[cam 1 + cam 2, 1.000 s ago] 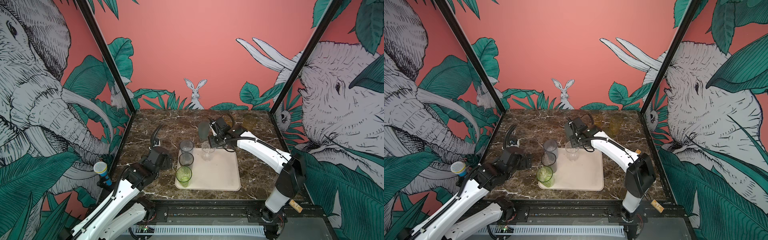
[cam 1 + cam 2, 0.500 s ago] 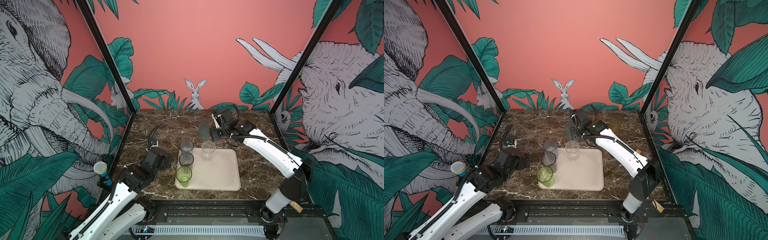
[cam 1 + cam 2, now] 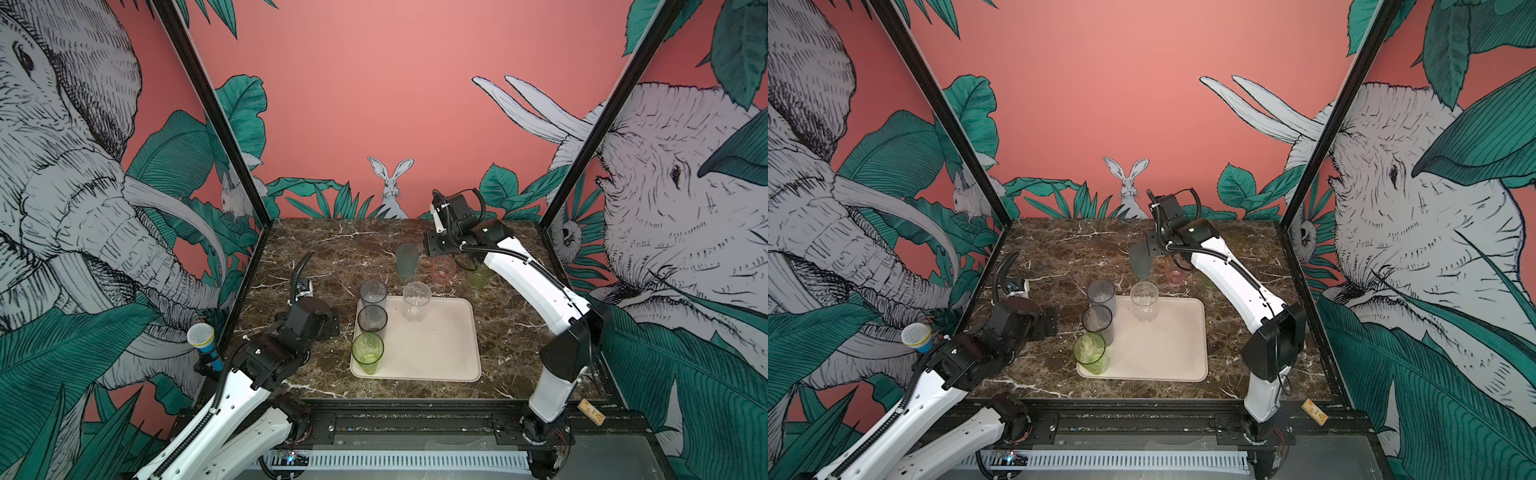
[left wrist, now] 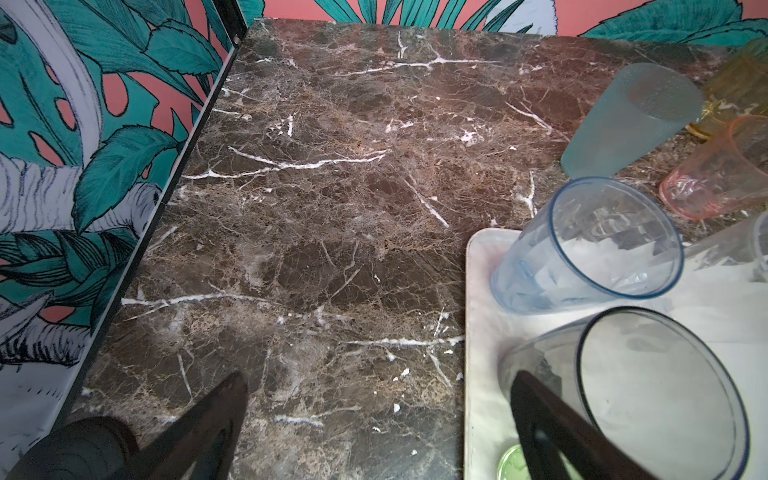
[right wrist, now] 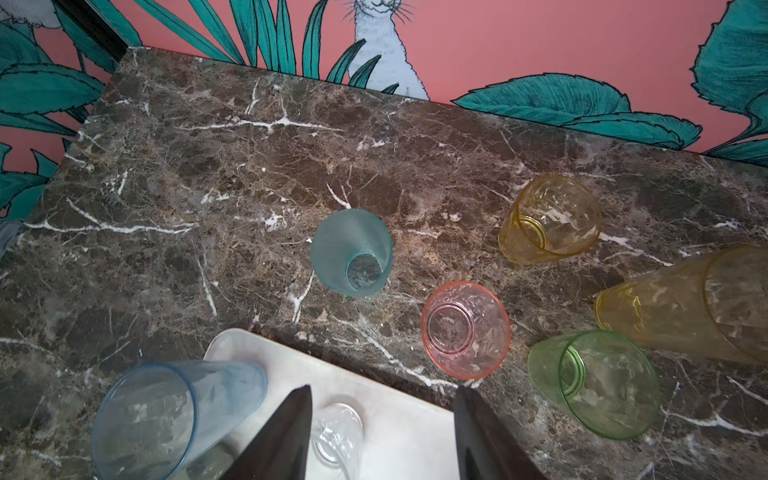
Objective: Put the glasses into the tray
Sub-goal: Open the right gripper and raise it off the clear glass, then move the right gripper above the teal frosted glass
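**Hands.** The left hand (image 4: 377, 377) has its fingers spread to full width with nothing between them. It is held well above the tabletop at lower left in both top views, just beside the left rim of the tray (image 3: 436, 345). In the left wrist view one finger crosses in front of the smoky glass (image 3: 372, 318); contact cannot be confirmed. The right hand (image 5: 383, 390) has its fingers about half apart and is empty. It is raised over the tray's far edge, above the gap between the teal glass (image 3: 407, 259) and the pink glass (image 3: 443, 269).

**Count.** Nine glasses, all standing.
- **In the tray (four):** Along the left rim, near to far, are the tall green glass (image 3: 368, 353), the smoky glass and the grey glass (image 3: 373, 293). The clear glass (image 3: 417, 301) stands alone at the far rim.
- **On the tabletop (image 3: 299, 257) beyond the tray (five):** These are the teal glass, the pink glass, the short green glass (image 5: 594, 382), the amber glass (image 5: 681, 303) and the yellow glass (image 5: 548, 218).

**Edges and room.** The tray's middle and right side are bare. The tabletop left of the tray and across the far left is bare marble. The five loose glasses cluster at centre and right of the far half, none touching.
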You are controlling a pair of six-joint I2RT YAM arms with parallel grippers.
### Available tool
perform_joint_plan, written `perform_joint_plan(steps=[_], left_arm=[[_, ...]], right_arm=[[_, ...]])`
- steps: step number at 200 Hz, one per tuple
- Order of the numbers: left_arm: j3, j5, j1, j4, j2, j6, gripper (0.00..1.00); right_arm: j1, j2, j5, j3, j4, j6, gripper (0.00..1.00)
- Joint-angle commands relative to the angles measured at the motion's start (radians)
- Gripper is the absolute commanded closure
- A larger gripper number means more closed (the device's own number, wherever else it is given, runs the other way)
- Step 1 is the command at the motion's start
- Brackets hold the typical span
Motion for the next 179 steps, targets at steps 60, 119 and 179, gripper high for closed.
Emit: perform_joint_plan(steps=[60, 119, 179], left_arm=[[0.015, -0.03, 0.007, -0.03, -0.009, -0.04, 0.01], [0.01, -0.028, 0.006, -0.037, -0.038, -0.039, 0.01], [0.022, 0.042, 0.007, -0.049, -0.03, -0.01, 0.01]], right_arm=[[-0.058, 0.189, -0.054, 0.215, -0.041, -0.005, 0.43], [-0.072, 0.34, -0.059, 0.348, -0.08, 0.0, 0.43], [-0.073, 0.459, -0.076, 0.466, -0.126, 0.004, 0.44]])
